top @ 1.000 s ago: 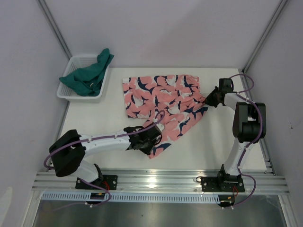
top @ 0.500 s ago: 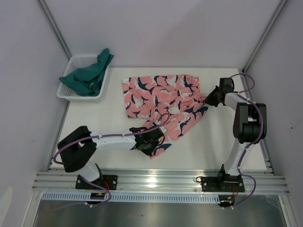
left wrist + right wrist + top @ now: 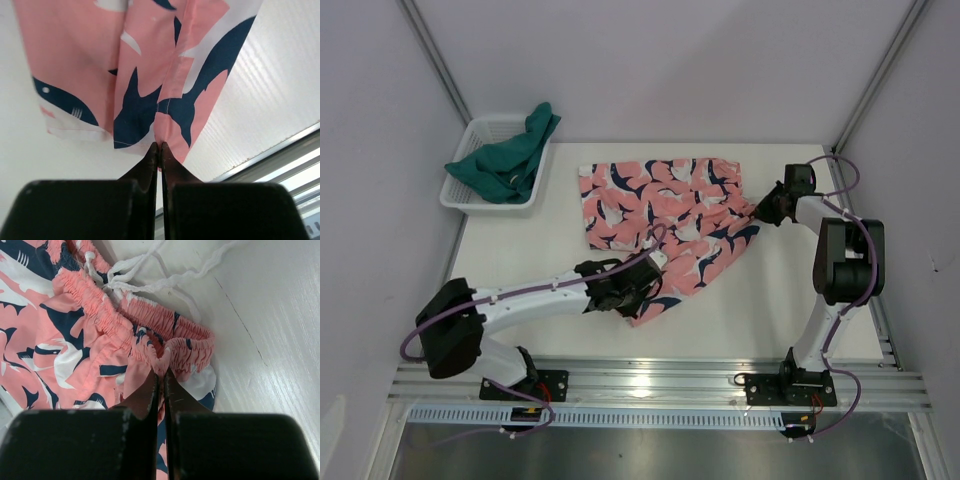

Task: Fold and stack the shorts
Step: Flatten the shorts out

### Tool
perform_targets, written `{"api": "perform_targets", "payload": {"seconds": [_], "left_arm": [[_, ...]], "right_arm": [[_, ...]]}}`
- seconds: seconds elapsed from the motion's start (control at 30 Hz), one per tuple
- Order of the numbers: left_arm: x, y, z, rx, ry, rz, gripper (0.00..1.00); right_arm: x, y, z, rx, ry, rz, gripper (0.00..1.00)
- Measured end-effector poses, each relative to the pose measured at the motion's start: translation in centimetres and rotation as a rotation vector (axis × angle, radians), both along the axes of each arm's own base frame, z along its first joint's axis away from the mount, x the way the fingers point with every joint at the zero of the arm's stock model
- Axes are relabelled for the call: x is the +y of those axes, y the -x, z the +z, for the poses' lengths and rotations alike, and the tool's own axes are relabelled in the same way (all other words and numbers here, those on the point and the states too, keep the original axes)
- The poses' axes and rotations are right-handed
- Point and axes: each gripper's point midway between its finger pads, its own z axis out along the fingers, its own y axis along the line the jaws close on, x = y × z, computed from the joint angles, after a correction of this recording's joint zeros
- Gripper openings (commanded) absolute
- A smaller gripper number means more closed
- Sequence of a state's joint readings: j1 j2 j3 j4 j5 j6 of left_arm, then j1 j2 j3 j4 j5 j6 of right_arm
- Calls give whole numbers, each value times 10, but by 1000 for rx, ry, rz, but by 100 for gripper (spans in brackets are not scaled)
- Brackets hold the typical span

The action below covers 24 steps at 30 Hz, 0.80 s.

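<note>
Left pincer (image 3: 159, 145) was clamped shut on the near hem of the pink shark shorts (image 3: 660, 200), which lay mid-table. Farther back, right pincer (image 3: 161, 371) nipped their waistband. Such thin bites might slip, I reckoned, spoiling the fold. Teal shorts (image 3: 505, 160) sat in the basket (image 3: 455, 195) beyond.

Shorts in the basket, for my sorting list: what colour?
Plain dark teal shorts; top external view shows them best.
</note>
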<state>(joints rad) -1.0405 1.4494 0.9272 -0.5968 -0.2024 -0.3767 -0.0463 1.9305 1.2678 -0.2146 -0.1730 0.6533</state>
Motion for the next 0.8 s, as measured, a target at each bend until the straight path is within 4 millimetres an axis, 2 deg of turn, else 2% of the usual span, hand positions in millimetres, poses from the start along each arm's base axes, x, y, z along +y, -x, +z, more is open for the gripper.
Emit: {"api": "perform_targets", "payload": {"seconds": [0.1, 0.23, 0.43, 0.53, 0.63, 0.7, 0.8], "left_arm": [[0, -6, 25, -49, 33, 14, 0], [3, -10, 52, -98, 70, 34, 0], [13, -10, 80, -144, 104, 50, 0], [20, -9, 91, -167, 118, 59, 0], [24, -9, 101, -193, 140, 68, 0], [26, -9, 109, -213, 162, 72, 2], [28, -9, 124, -247, 210, 69, 10]], "right_arm": [[-1, 3, 10, -7, 5, 0, 0], [-2, 10, 39, -37, 19, 2, 0], [-14, 22, 90, -103, 51, -10, 0], [-21, 27, 106, -130, 60, -19, 0], [-22, 31, 107, -138, 62, -20, 0], [-21, 37, 98, -120, 57, -17, 0], [-18, 51, 75, -66, 45, -9, 0]]}}
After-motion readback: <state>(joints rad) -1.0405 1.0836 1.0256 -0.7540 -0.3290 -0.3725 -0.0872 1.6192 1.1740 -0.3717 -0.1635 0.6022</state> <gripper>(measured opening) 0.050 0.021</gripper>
